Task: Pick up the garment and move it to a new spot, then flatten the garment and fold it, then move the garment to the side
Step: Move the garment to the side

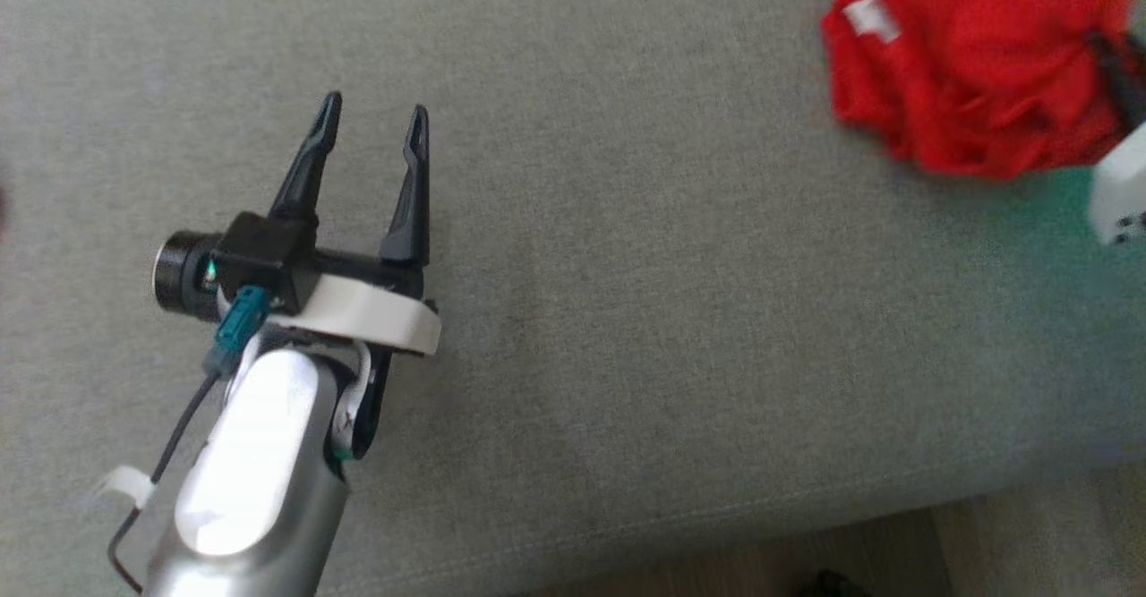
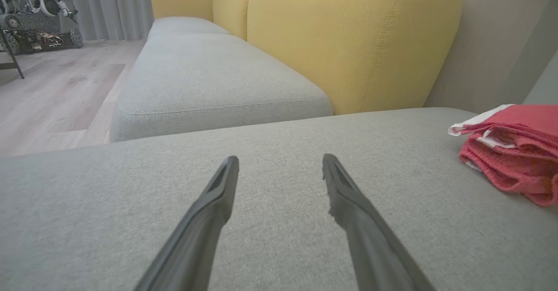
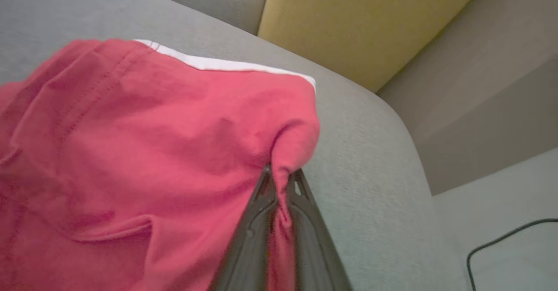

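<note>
Dark fingers of the right gripper stand nearest the lens in the right wrist view, closed tight on a pinched fold of the red garment. The fabric runs down between the two fingers.

Left gripper: fingers spread wide, holding nothing, poised over bare grey seat cushion, well apart from the garment.

Location: the garment lies bunched at the upper right of the head view, near the rounded corner of the grey seat, with the yellow backrest beyond it. Whether the bulk of it has left the cushion cannot be told.

Handling, as a judgement: soft, light and limp. It should drape and sag from any single hold, and its layers may slide over one another. The present pinch takes one fold at the edge of the heap, which is adequate for carrying. Flattening would likely call for holds on the white-trimmed edge or on two corners.

Appearance: red knit cloth, heavily creased and gathered into a mound. A white band runs along one edge, with rows of stitching visible. Garment type is not determinable.
</note>
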